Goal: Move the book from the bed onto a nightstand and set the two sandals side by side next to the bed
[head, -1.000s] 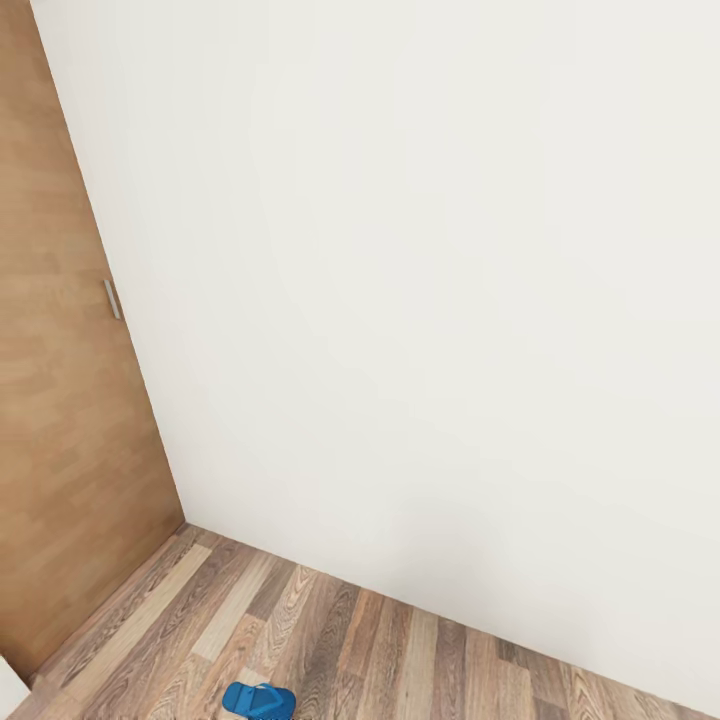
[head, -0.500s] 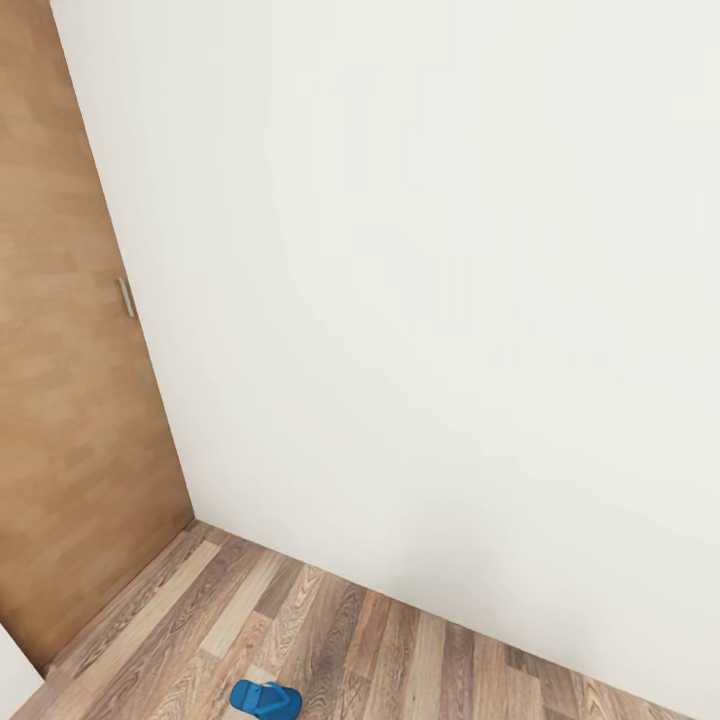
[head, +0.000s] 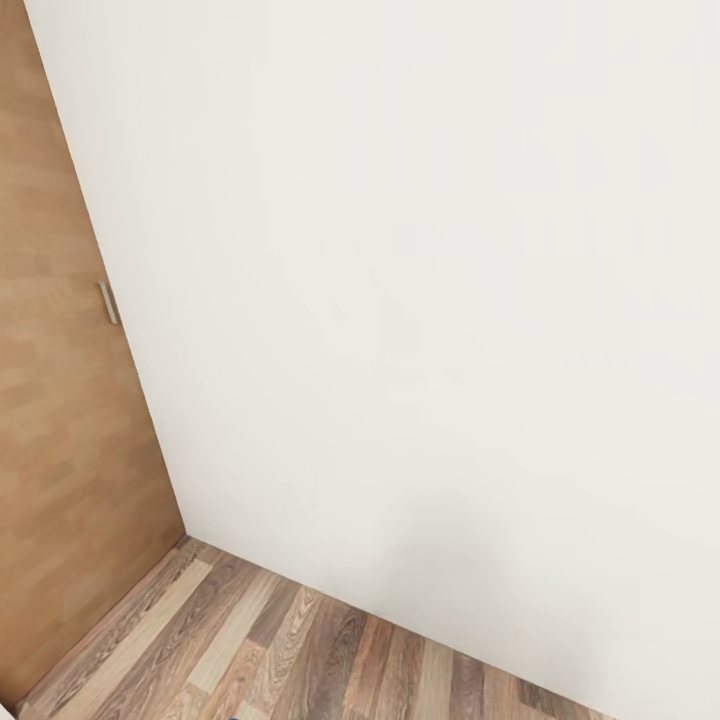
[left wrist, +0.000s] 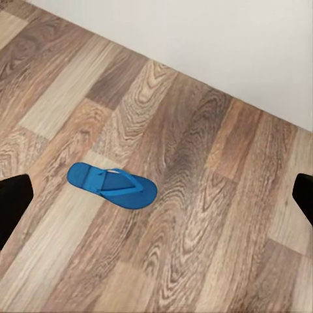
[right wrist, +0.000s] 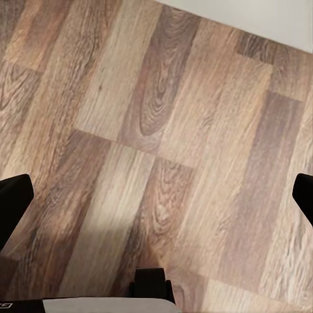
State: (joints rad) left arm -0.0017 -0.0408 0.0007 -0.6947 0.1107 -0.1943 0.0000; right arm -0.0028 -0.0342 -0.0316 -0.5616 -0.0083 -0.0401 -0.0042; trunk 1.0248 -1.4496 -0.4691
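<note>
Your head camera has swung since a second ago: the brown door (head: 60, 420) with its small handle (head: 107, 302) slid right, then back left, and the wood-plank floor (head: 300, 650) dropped lower. The blue sandal (left wrist: 112, 185), earlier at the view's near edge, has slipped below it.

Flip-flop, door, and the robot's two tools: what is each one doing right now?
Sandal: flat on the wood floor, straps up, nothing touching it.
Door: shut, flush against the white wall.
Left tool: open, empty, above the sandal.
Right tool: open, empty, over bare floor.
</note>
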